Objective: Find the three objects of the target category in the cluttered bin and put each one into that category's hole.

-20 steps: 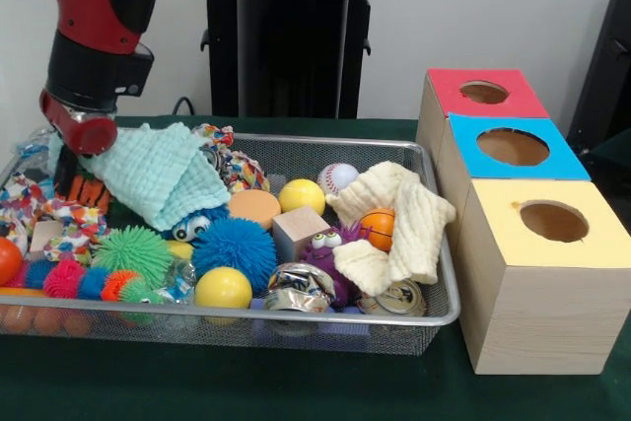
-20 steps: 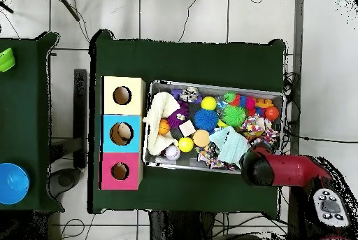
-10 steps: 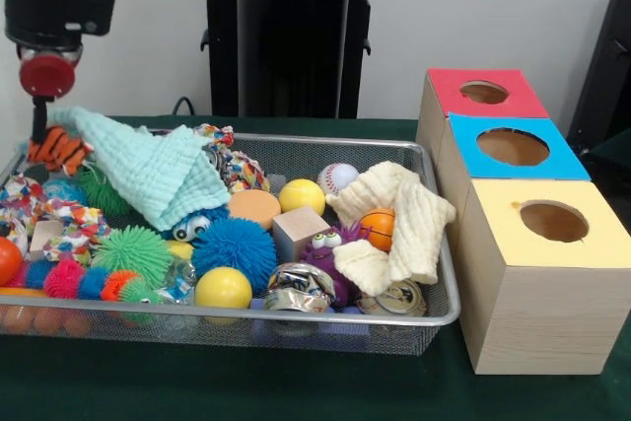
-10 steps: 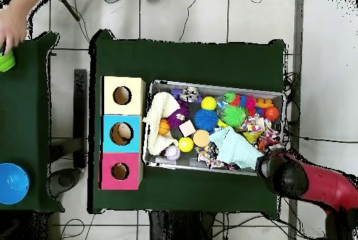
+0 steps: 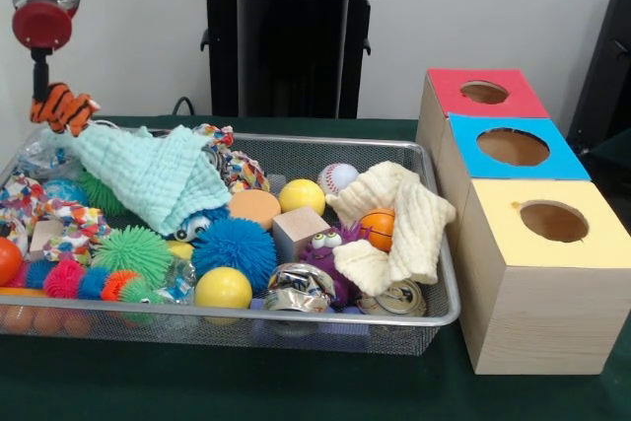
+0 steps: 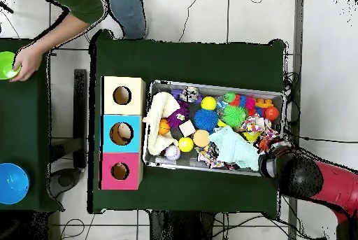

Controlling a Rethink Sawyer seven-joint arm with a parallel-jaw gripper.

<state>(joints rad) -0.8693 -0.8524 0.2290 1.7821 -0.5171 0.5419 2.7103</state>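
Tiger point(image 5: 61, 108) pinched in pincer point(image 5: 47, 98), lifted above wire bin's point(image 5: 434, 315) far left corner, touching mint cloth point(image 5: 148, 175); cloth could snag and drag.
From overhead: red hole point(image 6: 119, 171) well apart across bin; long carry, may slip.

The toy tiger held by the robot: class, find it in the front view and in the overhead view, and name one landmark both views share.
Front view: the toy tiger, orange with black stripes, hangs from the gripper at the upper left, above the wire bin's left end.
Overhead view: the tiger shows only as a small patch at the gripper tip; the red arm covers the bin's right end, at lower right.
Shared landmark: the mint-green cloth, which lies right beside that spot.
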